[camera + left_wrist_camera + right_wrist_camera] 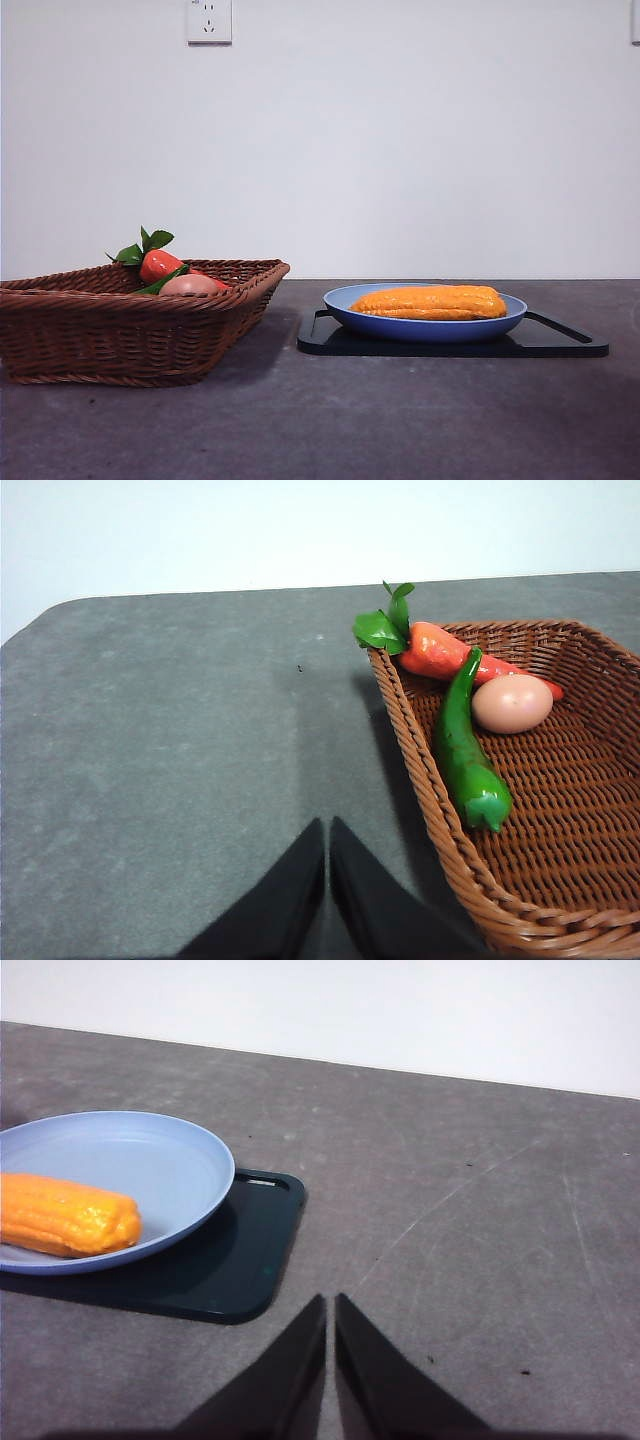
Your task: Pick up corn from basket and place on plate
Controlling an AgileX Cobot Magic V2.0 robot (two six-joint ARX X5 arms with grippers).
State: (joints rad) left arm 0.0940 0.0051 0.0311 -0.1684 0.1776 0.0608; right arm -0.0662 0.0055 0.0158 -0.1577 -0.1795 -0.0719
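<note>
Nearest, both pincers hang over bare worktop [300, 420] with jaws pressed together, holding nothing: the left pincer [327, 832] just beside the basket [560, 880], the right pincer [330, 1308] near the black tray [230, 1260]. Farther off, the corn [430, 301] already lies flat in the plate [420, 326], its long axis crosswise to the front view. It sits closer to the right pincer, off to one side. Judging by this, the placing looks done. A pepper [462, 745], an egg-like item [511, 702] and a carrot [435, 648] lie in the basket.
</note>
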